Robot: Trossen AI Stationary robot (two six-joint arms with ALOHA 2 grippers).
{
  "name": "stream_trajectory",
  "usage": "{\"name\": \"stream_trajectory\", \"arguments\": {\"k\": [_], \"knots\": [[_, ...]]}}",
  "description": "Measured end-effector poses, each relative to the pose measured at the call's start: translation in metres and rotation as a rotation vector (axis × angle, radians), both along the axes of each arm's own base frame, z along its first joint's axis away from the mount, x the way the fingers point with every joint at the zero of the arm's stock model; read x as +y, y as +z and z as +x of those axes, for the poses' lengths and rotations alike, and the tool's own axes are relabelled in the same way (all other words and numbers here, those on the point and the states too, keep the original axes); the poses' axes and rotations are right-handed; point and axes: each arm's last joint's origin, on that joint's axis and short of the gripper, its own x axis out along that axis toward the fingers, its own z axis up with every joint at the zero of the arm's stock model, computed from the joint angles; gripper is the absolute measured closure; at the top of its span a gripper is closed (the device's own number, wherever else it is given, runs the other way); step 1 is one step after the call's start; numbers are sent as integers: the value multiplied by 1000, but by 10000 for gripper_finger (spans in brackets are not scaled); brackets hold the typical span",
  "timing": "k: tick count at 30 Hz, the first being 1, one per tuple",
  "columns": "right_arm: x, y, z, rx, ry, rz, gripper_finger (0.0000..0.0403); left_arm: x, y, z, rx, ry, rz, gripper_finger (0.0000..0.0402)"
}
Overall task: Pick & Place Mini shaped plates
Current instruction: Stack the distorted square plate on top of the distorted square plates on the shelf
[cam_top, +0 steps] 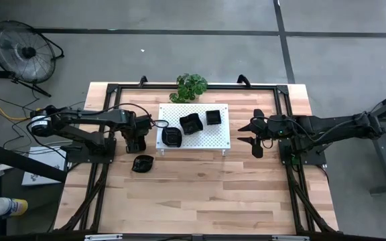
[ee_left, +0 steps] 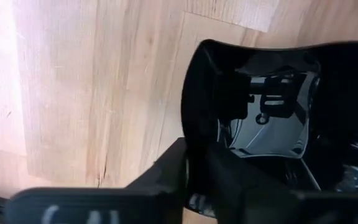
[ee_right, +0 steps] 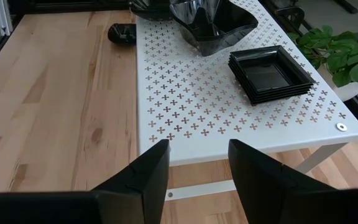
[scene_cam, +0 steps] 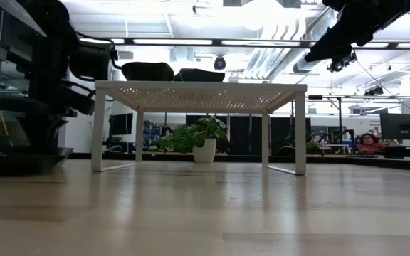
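A glossy black wavy-edged mini plate (cam_top: pixel 142 163) lies flat on the wooden table in front of the white board's left end, and fills the right half of the left wrist view (ee_left: pixel 266 93). My left gripper (cam_top: pixel 137 148) stands over its far rim, pointing down. On the white perforated board (cam_top: pixel 206 137) rest a round black plate (cam_top: pixel 171 136), a wavy one (ee_right: pixel 213 22) and a stack of square ones (ee_right: pixel 269 74). My right gripper (ee_right: pixel 197 162) hovers open off the board's right end (cam_top: pixel 250 134), touching nothing. My left gripper (ee_left: pixel 197 177) has the plate's rim (ee_left: pixel 194 134) between its fingers, one finger (ee_left: pixel 166 174) outside the wall and the other inside the hollow. It comes from above, pointing down. The plate's underside (scene_cam: pixel 20 165) lies on the table.
The board stands on four white legs (scene_cam: pixel 301 131), with open space under it. A green potted plant (cam_top: pixel 191 87) sits behind its far edge. Black frame rails run along the table's left and right sides. Bare wood stretches toward the near edge.
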Motion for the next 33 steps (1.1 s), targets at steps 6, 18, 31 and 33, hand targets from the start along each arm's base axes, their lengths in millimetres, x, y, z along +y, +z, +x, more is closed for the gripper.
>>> {"name": "stream_trajectory", "arguments": {"k": [6, 18, 31, 33], "knots": [[0, 0, 0, 0, 0, 0, 242, 0, 0, 0, 0, -2, 0, 397], [0, 0, 0, 0, 0, 0, 242, 1, 15, 1, -18, -6, 36, 400], [0, 0, 0, -1, -2, 3, 242, 4, 69, 3, 42, 38, 95, 401], [0, 0, 0, -1, -2, 3, 242, 5, 77, 3, 43, 45, 116, 401]]}}
